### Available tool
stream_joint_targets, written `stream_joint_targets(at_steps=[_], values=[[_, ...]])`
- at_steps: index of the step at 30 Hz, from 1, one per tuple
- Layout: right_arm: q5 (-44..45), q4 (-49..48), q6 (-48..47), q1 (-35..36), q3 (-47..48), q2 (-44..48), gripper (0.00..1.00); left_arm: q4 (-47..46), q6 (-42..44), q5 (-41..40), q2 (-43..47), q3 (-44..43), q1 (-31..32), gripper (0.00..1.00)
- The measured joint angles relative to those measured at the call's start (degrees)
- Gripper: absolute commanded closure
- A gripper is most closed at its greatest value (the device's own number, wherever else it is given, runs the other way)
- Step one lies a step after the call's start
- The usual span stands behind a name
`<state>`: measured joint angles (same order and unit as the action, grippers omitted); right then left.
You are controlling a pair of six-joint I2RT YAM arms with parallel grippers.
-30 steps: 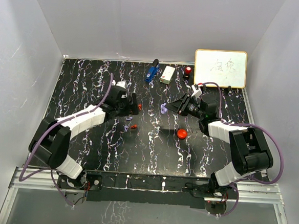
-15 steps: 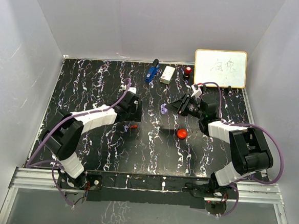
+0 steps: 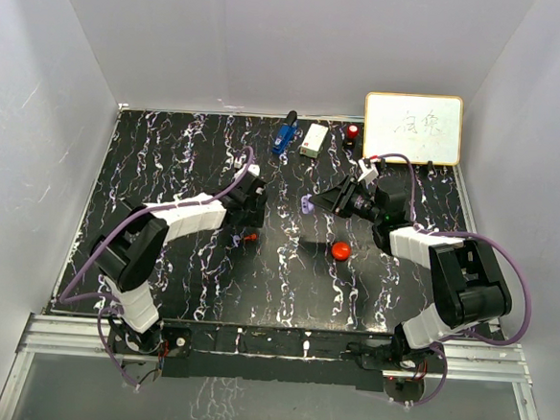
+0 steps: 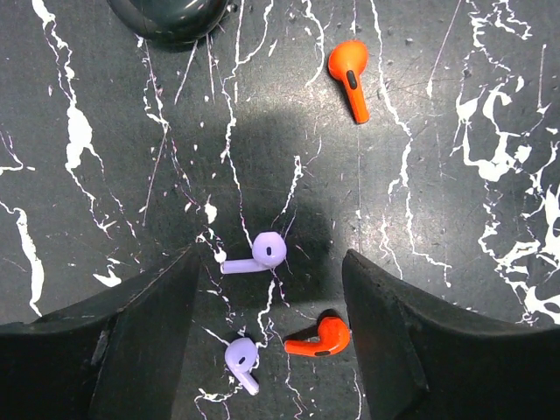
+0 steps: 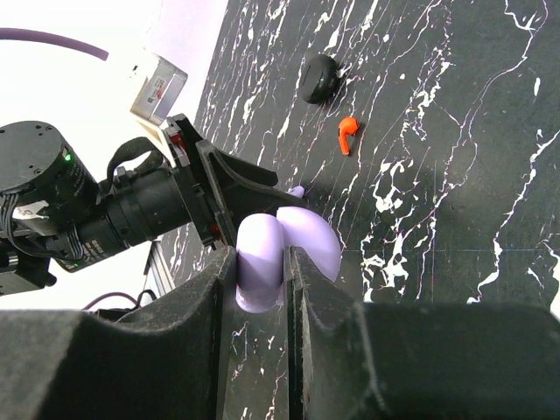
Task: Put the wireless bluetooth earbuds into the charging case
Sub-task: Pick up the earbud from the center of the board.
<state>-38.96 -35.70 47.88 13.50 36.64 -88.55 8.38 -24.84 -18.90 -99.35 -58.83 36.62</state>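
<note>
The right end effector (image 5: 261,262) grips a lilac charging case (image 5: 315,241) tight between its fingers. The left end effector (image 4: 269,289) hangs with fingers spread over the marbled bench (image 4: 455,219), where two purple earbuds (image 4: 262,254) and two red earbuds (image 4: 350,77) lie loose.

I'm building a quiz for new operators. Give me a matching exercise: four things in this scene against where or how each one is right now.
1. purple charging case
2. red charging case
3. left gripper
4. whiteboard

A. open, above earbuds
B. at the far right edge of the table
C. lying free on the table
D. clamped in the right gripper

Pairs: 1-D, 2-C, 3-A, 4-B
</note>
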Motion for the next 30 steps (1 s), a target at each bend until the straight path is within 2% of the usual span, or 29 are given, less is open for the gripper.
stream_joint_targets(at_steps=[30], values=[[0.0, 0.0, 0.0, 0.0, 0.0, 0.0, 0.98, 3.0, 1.7, -1.5, -3.5, -2.4, 0.8, 0.51]])
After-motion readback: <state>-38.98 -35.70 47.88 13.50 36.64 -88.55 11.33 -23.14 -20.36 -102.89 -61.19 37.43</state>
